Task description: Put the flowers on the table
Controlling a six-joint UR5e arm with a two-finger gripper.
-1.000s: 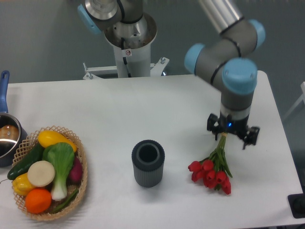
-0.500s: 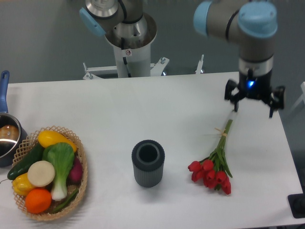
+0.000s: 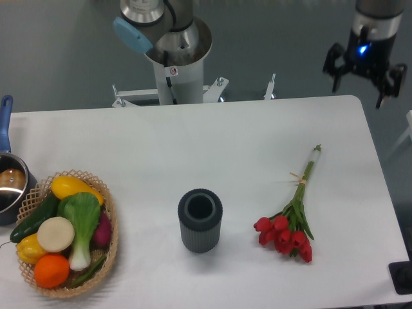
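Hand (image 3: 364, 69): raised at the upper right, above and beyond the counter's far edge, fingers spread wide and pointing down, holding nothing; blue light lit on the wrist.

Flowers (image 3: 291, 215): red tulip buds, long green stems bound with pale string, lying flat on the counter (image 3: 193, 148), right of centre, heads toward the near edge, stems angled away to the right.

Counter: white, matte, rounded corners.

Cup (image 3: 200, 220): dark grey, ribbed cylinder, upright, open top, left of the flowers and apart from them.

Basket (image 3: 109, 225): wicker, round, at the left, filled with vegetables.

Pot (image 3: 9, 187): metal, blue handle, at the left edge.
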